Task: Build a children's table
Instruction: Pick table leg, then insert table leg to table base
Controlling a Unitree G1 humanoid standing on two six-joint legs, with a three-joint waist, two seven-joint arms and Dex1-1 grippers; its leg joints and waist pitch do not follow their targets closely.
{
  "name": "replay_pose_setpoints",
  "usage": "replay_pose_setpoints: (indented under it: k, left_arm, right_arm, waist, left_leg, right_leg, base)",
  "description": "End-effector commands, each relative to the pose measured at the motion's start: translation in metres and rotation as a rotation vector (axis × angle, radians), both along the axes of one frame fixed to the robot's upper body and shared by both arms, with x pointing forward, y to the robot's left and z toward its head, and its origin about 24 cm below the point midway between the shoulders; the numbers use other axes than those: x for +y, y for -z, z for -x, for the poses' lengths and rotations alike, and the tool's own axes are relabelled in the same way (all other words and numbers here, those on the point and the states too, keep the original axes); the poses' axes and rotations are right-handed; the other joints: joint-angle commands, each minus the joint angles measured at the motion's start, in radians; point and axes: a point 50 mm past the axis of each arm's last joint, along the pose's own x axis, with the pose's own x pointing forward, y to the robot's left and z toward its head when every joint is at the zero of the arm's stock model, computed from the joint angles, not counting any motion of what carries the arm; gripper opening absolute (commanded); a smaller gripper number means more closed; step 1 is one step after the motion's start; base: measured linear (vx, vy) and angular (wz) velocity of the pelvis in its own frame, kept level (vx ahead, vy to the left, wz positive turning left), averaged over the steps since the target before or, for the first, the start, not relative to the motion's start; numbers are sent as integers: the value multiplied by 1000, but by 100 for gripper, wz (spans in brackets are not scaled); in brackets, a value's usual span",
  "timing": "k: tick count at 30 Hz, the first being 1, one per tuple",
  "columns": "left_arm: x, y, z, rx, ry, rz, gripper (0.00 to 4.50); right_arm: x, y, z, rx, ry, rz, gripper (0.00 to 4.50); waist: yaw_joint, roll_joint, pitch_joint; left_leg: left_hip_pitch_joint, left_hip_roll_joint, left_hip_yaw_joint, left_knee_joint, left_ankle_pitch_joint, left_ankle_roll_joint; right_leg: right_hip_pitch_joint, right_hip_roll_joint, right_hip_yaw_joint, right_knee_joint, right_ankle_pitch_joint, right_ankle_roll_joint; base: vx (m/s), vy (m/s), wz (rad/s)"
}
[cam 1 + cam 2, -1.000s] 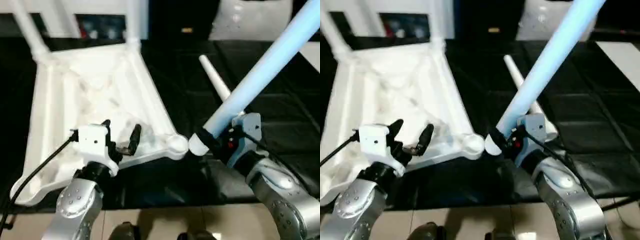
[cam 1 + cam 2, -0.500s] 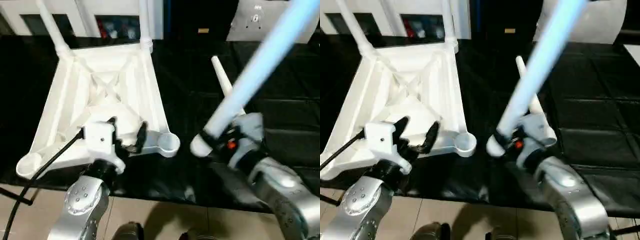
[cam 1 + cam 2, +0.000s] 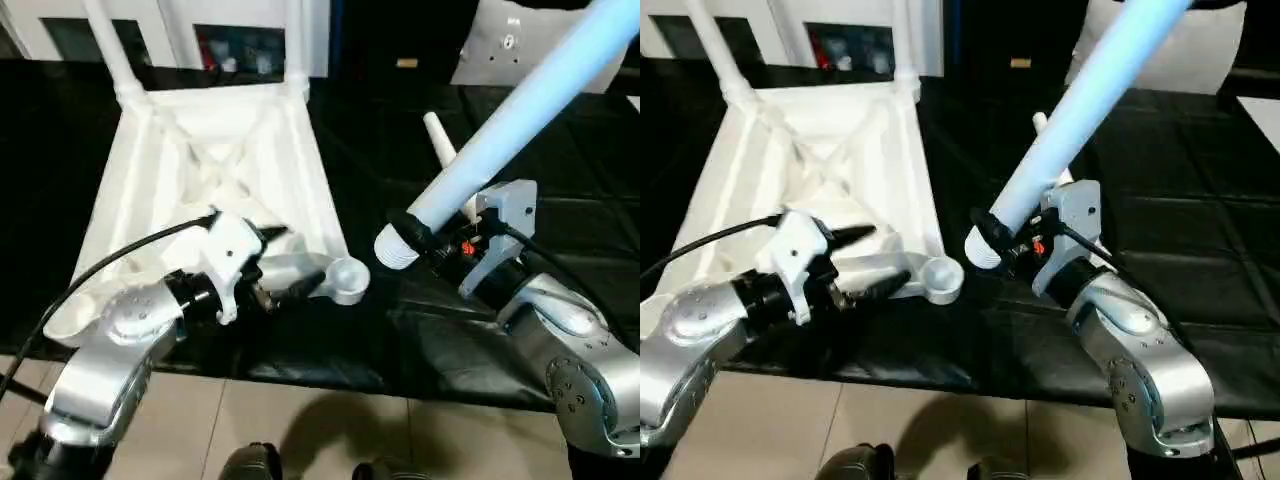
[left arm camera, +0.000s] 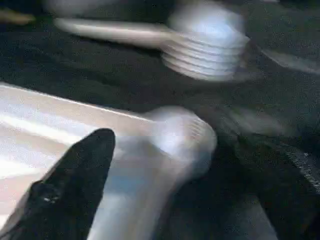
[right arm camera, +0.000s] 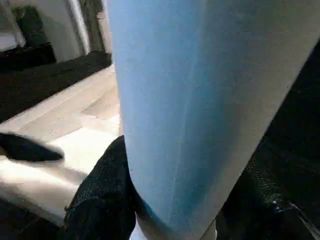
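Swinging in from the side, left gripper (image 3: 275,268) now straddles the tabletop (image 3: 210,190) rim next to the empty corner socket (image 3: 347,280); a second ago it faced the rim from the front. Fingers spread wide, not clamped. Looks like bracing for insertion.

Head views: tabletop lies upside down on the black work table (image 3: 560,200), two legs already standing at the corners farthest from that socket. Right gripper (image 3: 1025,245) pinches a leg (image 3: 1080,100) near its fat end; the end is just right of the socket, long axis slanting up and away.

Left wrist view: socket (image 4: 182,140) sits between the fingers (image 4: 75,175), ribbed leg end (image 4: 207,45) beyond.

Right wrist view: leg (image 5: 200,100) clamped.
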Motion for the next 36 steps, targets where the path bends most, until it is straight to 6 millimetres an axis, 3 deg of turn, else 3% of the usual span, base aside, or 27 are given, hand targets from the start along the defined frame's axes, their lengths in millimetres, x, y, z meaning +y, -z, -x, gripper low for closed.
replay_pose_setpoints:
  k: [1,4,7,9,11,13,18,21,29,30,34,36]
  left_arm:
    - [0,8,-3,37,92,-74,414]
    - [4,15,-19,60,136,-158,379]
    - [3,21,-33,80,150,-192,361]
    - [2,23,-38,87,141,-199,333]
    - [0,24,-42,92,134,-197,324]
    - [-1,25,-46,106,122,-194,295]
    - [-1,26,-52,126,138,-184,255]
    - [-2,27,-54,131,143,-170,236]
    - [0,28,-58,120,154,-200,173]
    - [2,29,-59,121,149,-216,149]
    - [4,30,-64,110,144,-247,134]
    - [5,30,-65,108,143,-250,97]
  right_arm:
    - [2,-2,-2,-16,-30,18,188]
    - [2,-1,-4,-25,-51,43,188]
    - [1,3,-3,-12,-60,45,188]
    - [0,4,-3,-8,-64,46,188]
    - [0,5,-2,-7,-66,47,188]
    - [0,5,-1,-9,-70,50,188]
    - [-1,5,0,-18,-74,59,188]
    - [-1,6,0,-17,-76,62,188]
    - [1,7,0,-2,-85,67,188]
    - [2,7,0,5,-90,66,188]
    - [3,7,0,15,-108,69,188]
    - [4,7,0,15,-112,71,188]
  waist:
    - [1,0,-69]
    - [2,2,-74]
    - [3,-2,-80]
    - [6,3,-88]
    - [7,5,-90]
    - [9,0,-93]
    - [14,-3,-94]
    - [14,-3,-99]
    - [15,-5,-94]
    - [15,-8,-93]
    - [17,-9,-93]
    - [18,-9,-92]
  left_leg:
    - [27,82,-16,-67,-142,28]
    - [28,83,-10,-68,-159,23]
    - [24,87,0,-67,-137,33]
    - [21,91,1,-62,-105,49]
    - [21,89,3,-60,-94,57]
    - [15,89,4,-56,-70,77]
    - [12,89,5,-53,-61,98]
    - [8,90,5,-50,-33,113]
    - [9,92,8,-52,-68,109]
    - [9,92,9,-53,-68,109]
    - [9,91,10,-53,-67,108]
    - [10,93,10,-53,-77,100]
  right_leg:
    - [21,-123,54,-87,-26,-196]
    - [20,-126,53,-87,-51,-199]
    - [21,-132,51,-83,-1,-218]
    - [25,-137,49,-75,53,-233]
    - [22,-135,49,-73,79,-237]
    - [28,-138,48,-69,128,-247]
    - [28,-139,47,-70,136,-254]
    - [27,-136,44,-61,187,-261]
    - [22,-138,44,-68,109,-260]
    - [22,-138,44,-69,110,-260]
    - [21,-139,45,-71,97,-255]
    - [20,-140,45,-72,79,-254]
  base:
    - [0,0,0]
    - [0,0,0]
    - [0,0,0]
    - [0,0,0]
    - [0,0,0]
    - [0,0,0]
    - [0,0,0]
    - [0,0,0]
    - [0,0,0]
    - [0,0,0]
    - [0,0,0]
    - [0,0,0]
